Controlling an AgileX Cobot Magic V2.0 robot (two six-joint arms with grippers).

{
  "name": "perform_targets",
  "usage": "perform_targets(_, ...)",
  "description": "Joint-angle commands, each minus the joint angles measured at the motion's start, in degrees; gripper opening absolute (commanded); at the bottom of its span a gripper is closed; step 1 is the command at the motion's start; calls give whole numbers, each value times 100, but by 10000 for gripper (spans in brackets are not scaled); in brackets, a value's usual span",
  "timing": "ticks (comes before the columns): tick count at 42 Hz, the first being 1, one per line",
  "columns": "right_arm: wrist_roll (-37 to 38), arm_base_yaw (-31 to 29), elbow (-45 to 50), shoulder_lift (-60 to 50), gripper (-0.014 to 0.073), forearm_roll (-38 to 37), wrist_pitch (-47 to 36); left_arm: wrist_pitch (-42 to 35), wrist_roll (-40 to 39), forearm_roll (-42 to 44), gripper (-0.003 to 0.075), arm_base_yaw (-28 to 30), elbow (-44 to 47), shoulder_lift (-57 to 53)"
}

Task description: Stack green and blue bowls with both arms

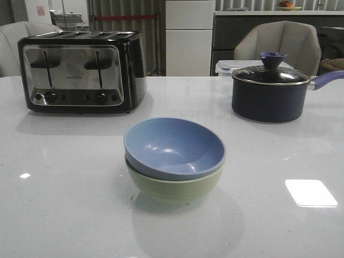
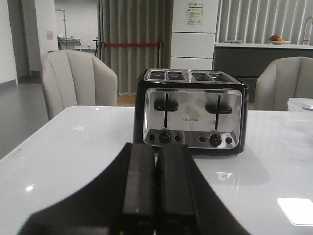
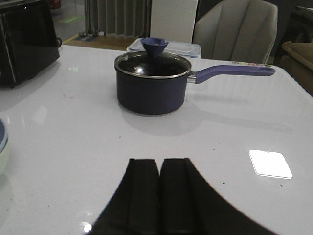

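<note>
In the front view the blue bowl [image 1: 173, 148] sits nested inside the green bowl [image 1: 174, 188] at the middle of the white table, slightly tilted. Neither arm shows in the front view. My left gripper [image 2: 156, 146] is shut with nothing between its fingers, above the table and facing the toaster, away from the bowls. My right gripper [image 3: 160, 160] is also shut and empty, pointing toward the saucepan. A sliver of the stacked bowls' rim [image 3: 2, 147] shows at the edge of the right wrist view.
A black and chrome toaster [image 1: 80, 72] stands at the back left. A dark navy saucepan [image 1: 271, 91] with glass lid and purple handle stands at the back right, a clear plastic container [image 1: 228, 67] behind it. Chairs stand beyond the table's far edge.
</note>
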Motion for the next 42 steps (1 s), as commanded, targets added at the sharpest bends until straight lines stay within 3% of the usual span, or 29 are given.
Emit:
perform_targets(1, -3, -222, 94, -199, 55, 263, -766, -499, -8, -55, 93, -7, 19, -120)
perform_targets(27, -8, -289, 287, -192, 55, 606, -1259, -499, -8, -55, 93, -7, 19, -120)
perform_targets(42, -15, -289, 287, -192, 55, 413, -1601, -499, -8, -55, 93, -7, 19, -120)
